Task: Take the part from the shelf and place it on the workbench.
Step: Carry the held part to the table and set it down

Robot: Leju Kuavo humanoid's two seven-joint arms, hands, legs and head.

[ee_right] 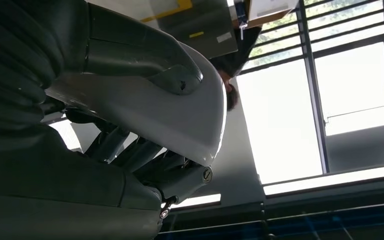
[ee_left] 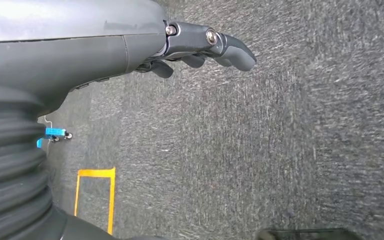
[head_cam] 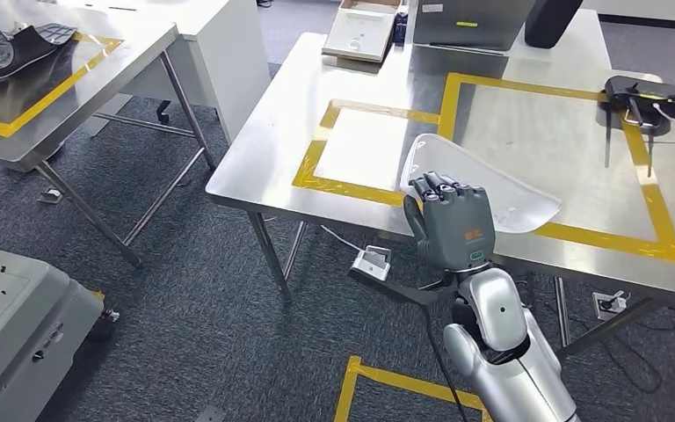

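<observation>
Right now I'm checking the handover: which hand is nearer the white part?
Right. The right hand grips the white part at the workbench edge. The left hand hangs over the carpet, holding nothing.

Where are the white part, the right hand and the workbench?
white part (head_cam: 510, 198), head view, flat face beyond the fingers.
right hand (head_cam: 453, 227), head view, back of the hand.
workbench (head_cam: 272, 141), head view, bare steel left of the yellow tape.

Translucent white curved part over the steel workbench edge.
</observation>
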